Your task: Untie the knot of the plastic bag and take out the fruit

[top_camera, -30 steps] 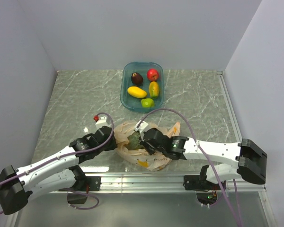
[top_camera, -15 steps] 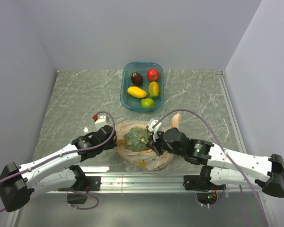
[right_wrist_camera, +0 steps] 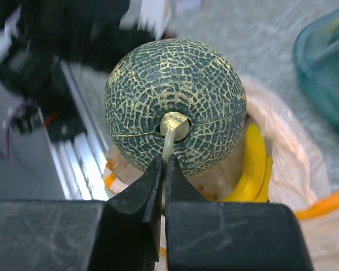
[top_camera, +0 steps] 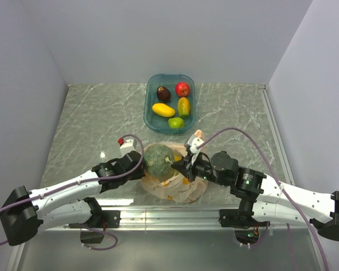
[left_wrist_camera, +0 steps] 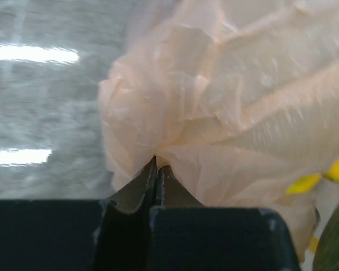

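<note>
The pale peach plastic bag (top_camera: 181, 189) lies open near the table's front edge, and no knot shows on it. My right gripper (right_wrist_camera: 163, 164) is shut on the stem of the round green melon (right_wrist_camera: 175, 106), which hangs lifted above the bag (right_wrist_camera: 294, 169). A yellow banana bunch (right_wrist_camera: 253, 169) lies inside the bag below the melon. In the top view the melon (top_camera: 157, 159) is over the bag's left part, with my right gripper (top_camera: 178, 164) to its right. My left gripper (left_wrist_camera: 156, 162) is shut on a fold of the bag (left_wrist_camera: 226, 101) at its left edge.
A blue tub (top_camera: 150, 110) stands behind the bag and holds a dark purple fruit (top_camera: 163, 94), a red apple (top_camera: 182, 88), two yellow-orange fruits (top_camera: 163, 109) and a green lime (top_camera: 175, 122). Walls close in the marble table on three sides.
My right gripper closed on the melon's stem and raised the melon out of the bag, almost straight up. The left gripper kept its hold on the bag and shifted slightly right.
</note>
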